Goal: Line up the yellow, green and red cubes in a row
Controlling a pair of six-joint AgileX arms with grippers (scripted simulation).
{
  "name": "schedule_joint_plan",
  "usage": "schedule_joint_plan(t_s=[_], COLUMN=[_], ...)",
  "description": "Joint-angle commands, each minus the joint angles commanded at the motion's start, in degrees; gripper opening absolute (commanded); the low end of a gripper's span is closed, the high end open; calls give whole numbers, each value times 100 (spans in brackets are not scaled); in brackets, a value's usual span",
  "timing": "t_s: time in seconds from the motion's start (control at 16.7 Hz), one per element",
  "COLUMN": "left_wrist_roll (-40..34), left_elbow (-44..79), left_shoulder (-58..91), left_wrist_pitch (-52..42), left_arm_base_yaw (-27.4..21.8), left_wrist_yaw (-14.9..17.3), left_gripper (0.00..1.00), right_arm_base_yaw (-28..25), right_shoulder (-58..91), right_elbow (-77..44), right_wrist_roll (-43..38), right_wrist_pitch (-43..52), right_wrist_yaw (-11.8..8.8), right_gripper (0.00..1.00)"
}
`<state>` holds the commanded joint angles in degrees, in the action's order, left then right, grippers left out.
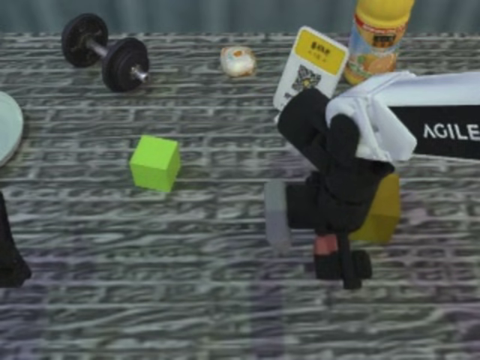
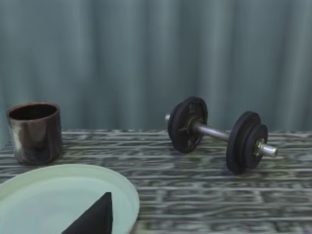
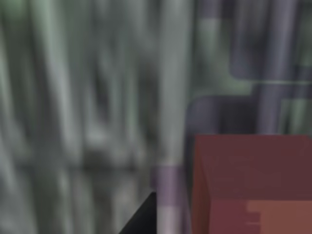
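Observation:
The lime green cube (image 1: 154, 163) stands alone left of centre. The mustard yellow cube (image 1: 381, 216) sits at the right, mostly covered by my right arm. The small dull red cube (image 1: 325, 244) shows just left of it, under my right gripper (image 1: 341, 267), which hangs low over it. In the right wrist view the red cube (image 3: 251, 185) fills the corner, and one finger (image 3: 144, 219) stands beside it with a strip of table between them. My left gripper (image 1: 9, 262) is parked at the table's left edge, its one visible finger (image 2: 95, 219) over a plate.
A dumbbell (image 1: 105, 51) lies at the back left. A pale plate (image 1: 6, 124) is at the left edge, with a dark cup (image 2: 35, 132) behind it. A bun (image 1: 238, 61), a white and yellow card (image 1: 311, 67) and a juice bottle (image 1: 377, 37) line the back.

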<state>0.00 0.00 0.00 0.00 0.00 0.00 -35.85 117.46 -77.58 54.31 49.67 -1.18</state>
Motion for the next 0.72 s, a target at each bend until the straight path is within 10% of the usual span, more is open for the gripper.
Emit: schedule_joint_plan(t_s=[0.72], left_wrist_roll=[0], left_elbow=[0], left_shoulder=[0], left_wrist_pitch=[0], left_arm_base_yaw=[0], left_wrist_yaw=[0], left_gripper=[100], right_arm_base_yaw=[-22], right_shoulder=[-74], right_elbow=[-199], right_wrist_roll=[40], right_wrist_pitch=[237], right_wrist_yaw=[-1], right_gripper=[100])
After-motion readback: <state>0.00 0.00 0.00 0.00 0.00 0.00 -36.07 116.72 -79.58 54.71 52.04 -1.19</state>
